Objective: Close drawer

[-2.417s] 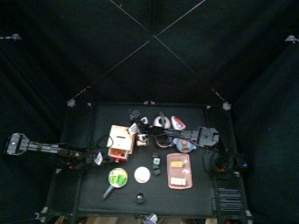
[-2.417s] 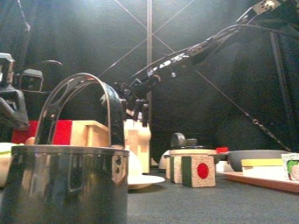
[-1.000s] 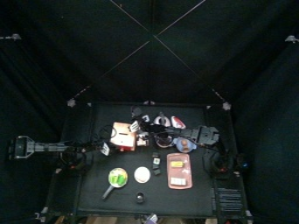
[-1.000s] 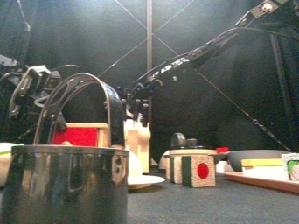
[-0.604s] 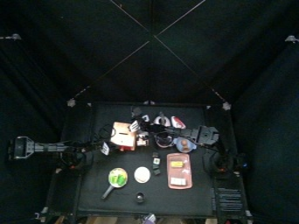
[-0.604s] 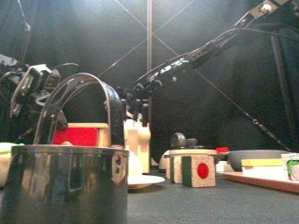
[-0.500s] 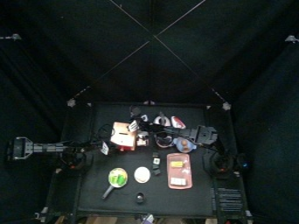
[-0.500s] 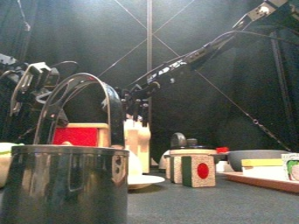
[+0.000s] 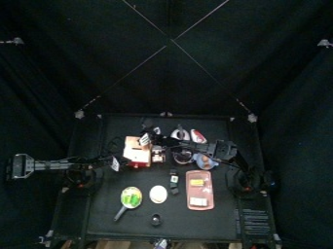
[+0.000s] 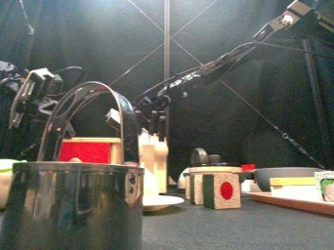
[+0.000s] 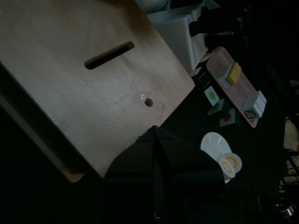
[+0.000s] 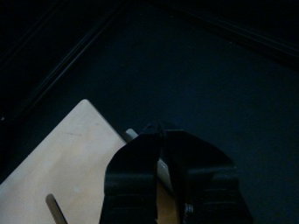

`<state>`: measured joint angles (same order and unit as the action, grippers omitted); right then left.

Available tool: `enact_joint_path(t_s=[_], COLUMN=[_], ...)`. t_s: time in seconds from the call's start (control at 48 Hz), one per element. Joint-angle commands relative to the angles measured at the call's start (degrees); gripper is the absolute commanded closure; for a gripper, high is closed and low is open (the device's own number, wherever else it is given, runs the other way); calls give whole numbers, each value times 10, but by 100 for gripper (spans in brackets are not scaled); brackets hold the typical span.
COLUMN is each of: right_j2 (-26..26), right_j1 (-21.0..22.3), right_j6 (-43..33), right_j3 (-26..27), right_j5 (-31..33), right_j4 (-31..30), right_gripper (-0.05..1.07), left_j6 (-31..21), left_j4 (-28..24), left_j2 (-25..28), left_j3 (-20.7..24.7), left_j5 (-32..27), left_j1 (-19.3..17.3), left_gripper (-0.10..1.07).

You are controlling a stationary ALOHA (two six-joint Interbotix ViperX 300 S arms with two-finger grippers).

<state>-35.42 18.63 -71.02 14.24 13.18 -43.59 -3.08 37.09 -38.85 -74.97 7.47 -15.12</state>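
A steel pot (image 10: 72, 200) with an arched handle stood nearest the front. Behind it sat a white plate (image 10: 162, 202), a small block (image 10: 216, 187), and perhaps a bowl (image 10: 282, 177).

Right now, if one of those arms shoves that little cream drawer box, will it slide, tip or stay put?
The drawer looks rigid: flat, straight-edged pale panels fill the left wrist view. It is small and boxy on a smooth black table, so a push would probably slide the whole box. A high push might tip it, since in the front view it stands taller than the blocks.

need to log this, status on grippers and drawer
Left gripper hovers by the drawer, holding nothing. Right gripper at drawer's far side. Nothing blocking visible.
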Motion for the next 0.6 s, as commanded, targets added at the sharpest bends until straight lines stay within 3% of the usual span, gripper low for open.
enact_joint_path(t_s=[0.0, 0.333, 0.583], right_j2=[12, 36, 96], right_j1=[-9, -9, -16], right_j6=[1, 1, 1], right_j3=[19, 10, -16], right_j5=[-5, 24, 32], right_j4=[1, -26, -48], right_gripper=[55, 55, 55], left_j6=[2, 6, 1], left_j4=[-3, -6, -71], left_j2=[1, -18, -74], left_j3=[7, 8, 24], left_j5=[1, -4, -21], left_j1=[-2, 3, 32], left_gripper=[59, 59, 59])
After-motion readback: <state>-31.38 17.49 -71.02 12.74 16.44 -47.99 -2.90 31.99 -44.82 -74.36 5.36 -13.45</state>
